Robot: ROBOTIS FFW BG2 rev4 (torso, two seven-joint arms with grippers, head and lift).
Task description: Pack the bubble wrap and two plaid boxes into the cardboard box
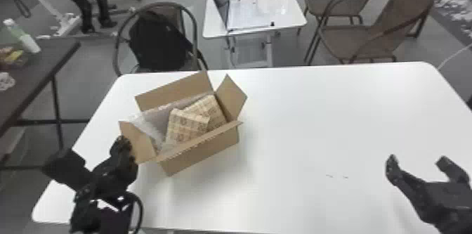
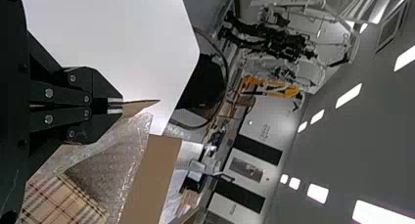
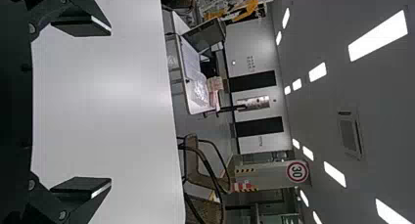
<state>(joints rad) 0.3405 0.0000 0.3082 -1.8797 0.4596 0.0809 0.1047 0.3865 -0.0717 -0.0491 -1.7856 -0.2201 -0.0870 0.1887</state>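
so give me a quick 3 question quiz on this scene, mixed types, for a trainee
1. True or false: the right gripper is open above the table.

2. What lies in the cardboard box beside the two plaid boxes?
a) a laptop
b) bubble wrap
c) a backpack

3. Fill in the blank: the left gripper is shut on a ____ of the cardboard box.

Key: 1 true; 2 b; 3 flap

Two plaid boxes in cardboard box, bubble wrap left of them, all on table's left part
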